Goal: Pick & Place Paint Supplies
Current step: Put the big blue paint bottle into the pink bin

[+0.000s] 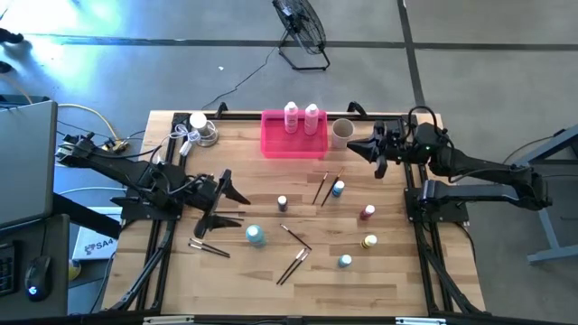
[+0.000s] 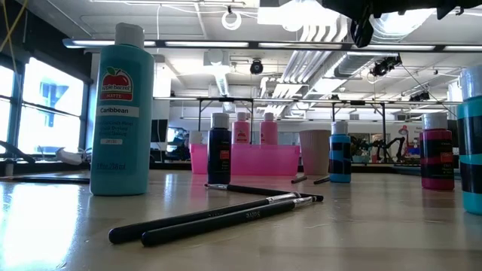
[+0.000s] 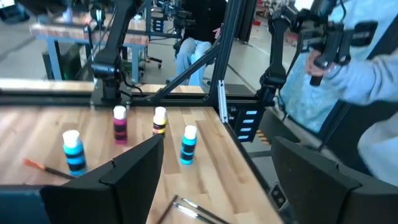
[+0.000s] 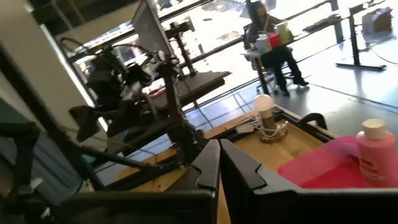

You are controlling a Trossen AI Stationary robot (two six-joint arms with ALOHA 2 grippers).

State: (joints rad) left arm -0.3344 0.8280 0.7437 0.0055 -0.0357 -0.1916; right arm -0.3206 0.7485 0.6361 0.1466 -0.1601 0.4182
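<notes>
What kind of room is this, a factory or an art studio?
Most likely a robotics lab or workshop. Two dark robot arms work a wooden table strewn with paint bottles, on a bare concrete floor; the level view shows exposed ceiling ducts and more framed workbenches behind.

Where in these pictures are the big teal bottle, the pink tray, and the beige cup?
big teal bottle (image 2: 120, 113), low view, on its label.
pink tray (image 1: 293, 144), high view, on its front wall.
beige cup (image 1: 341, 133), high view, on its rim.
</notes>
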